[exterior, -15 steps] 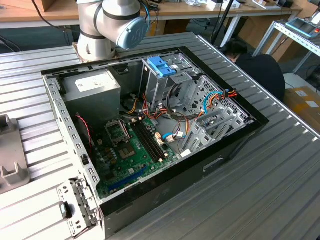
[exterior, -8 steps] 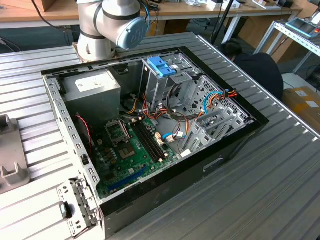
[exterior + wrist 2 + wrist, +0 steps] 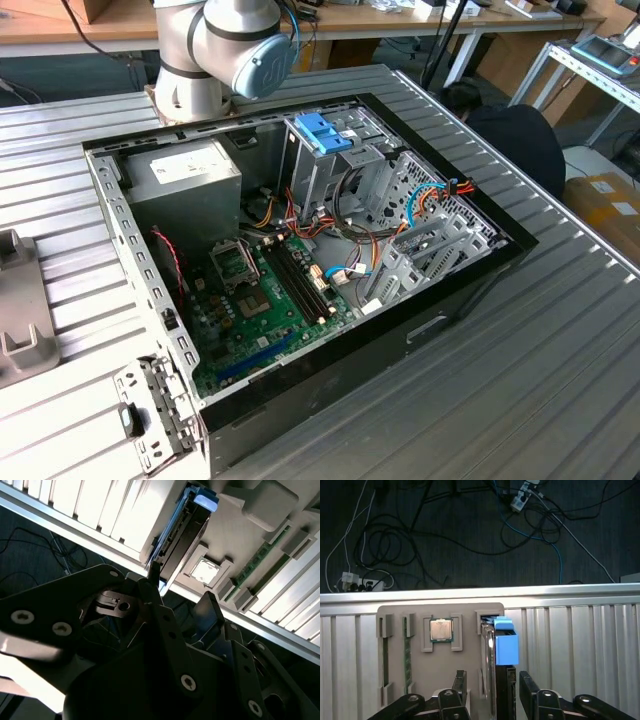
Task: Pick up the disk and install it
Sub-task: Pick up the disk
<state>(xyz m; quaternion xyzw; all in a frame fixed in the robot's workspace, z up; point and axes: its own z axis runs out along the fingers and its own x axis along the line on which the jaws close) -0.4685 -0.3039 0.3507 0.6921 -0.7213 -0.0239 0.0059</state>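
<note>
1. The disk stands on edge in a slot of the grey holder tray, blue carrier end up. The tray sits right against the edge of the ribbed metal table; past that edge there's just dark floor with loose cables.
2. Room around it: bare table ribs on one side of the disk. On the other, flat tray with a processor chip and a memory stick seated in their own pockets, both clear of the disk.
3. My gripper is part open and straddles the disk, one of the fingers on each flat side. It holds nothing, and I see a gap on both sides.
4. The second wrist view shows the same: disk upright in the slot, gripper apart around its near end.
5. In the exterior view the open computer case lies flat on the table, with free table all around it.
</note>
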